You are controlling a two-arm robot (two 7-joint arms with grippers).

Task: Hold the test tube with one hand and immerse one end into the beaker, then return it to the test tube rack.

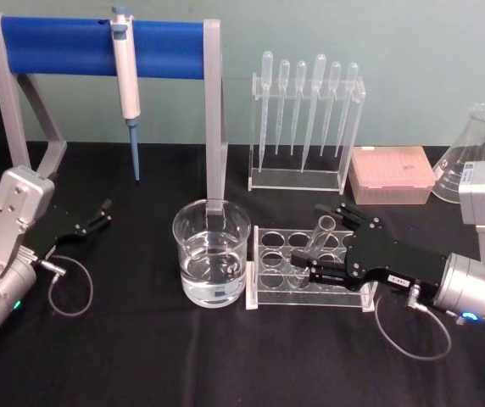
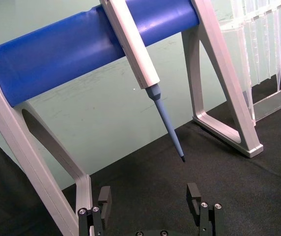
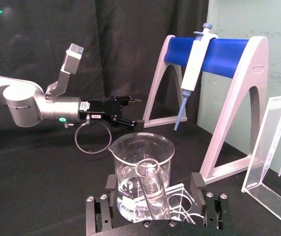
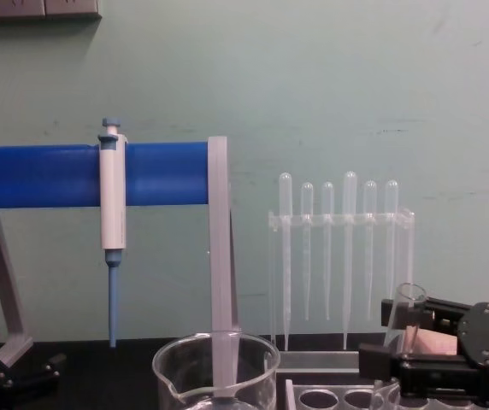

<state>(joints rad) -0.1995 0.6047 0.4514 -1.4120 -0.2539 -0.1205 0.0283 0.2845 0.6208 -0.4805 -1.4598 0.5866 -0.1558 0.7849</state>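
1. Glass beaker (image 1: 211,254), partly filled with clear liquid, stands on the black cloth (image 1: 141,365).
2. Just to the beaker's right sits the clear test tube rack (image 1: 270,280), its near end close beside the beaker wall.
3. The test tube (image 1: 320,239) stands in one of the rack's holes, right of the beaker. Its open rim is up and leans away from the beaker.
4. The right gripper (image 1: 314,243) reaches in from the beaker's right, level with the rack. Its fingers (image 3: 195,183) are spread to either side of the tube. The right wrist view shows a gap on both sides, so the grip is released and nothing is grasped.
5. The left gripper (image 1: 103,212) lies well to the beaker's left, low over the cloth. Its fingers are parted and it holds nothing.
6. Behind the beaker rises a grey stand with a blue bar (image 1: 56,47), and a pipettor (image 1: 125,76) hangs from the bar.
7. Behind the beaker and to its right, thin pipettes (image 1: 306,102) hang in a clear holder.
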